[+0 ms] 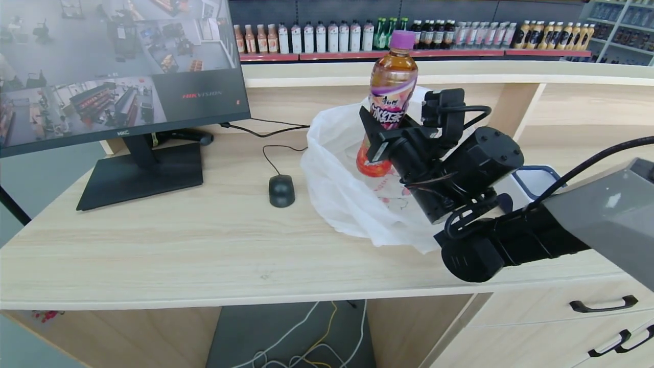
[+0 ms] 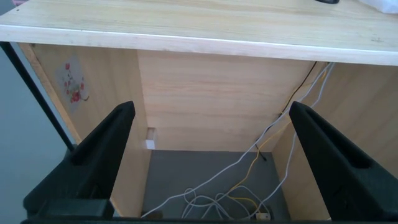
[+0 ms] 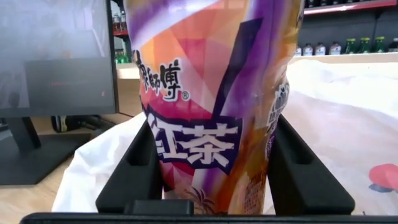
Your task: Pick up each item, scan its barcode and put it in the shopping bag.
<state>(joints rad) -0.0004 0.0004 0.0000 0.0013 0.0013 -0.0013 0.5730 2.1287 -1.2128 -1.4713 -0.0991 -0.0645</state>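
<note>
Head view: right gripper clamps the bottle around its lower half, upright, over the open mouth of the bag on the counter. Left gripper hangs open higher than the counter's edge.

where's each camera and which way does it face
Head view: from the head, down at the counter; right gripper holds the tea bottle at the shopping bag.
Left wrist view: from above counter height, facing cables under the counter; open left gripper.
Right wrist view: facing the bottle between its fingers, monitor beyond.
Shared, head and right wrist: bottle, bag, monitor.
</note>
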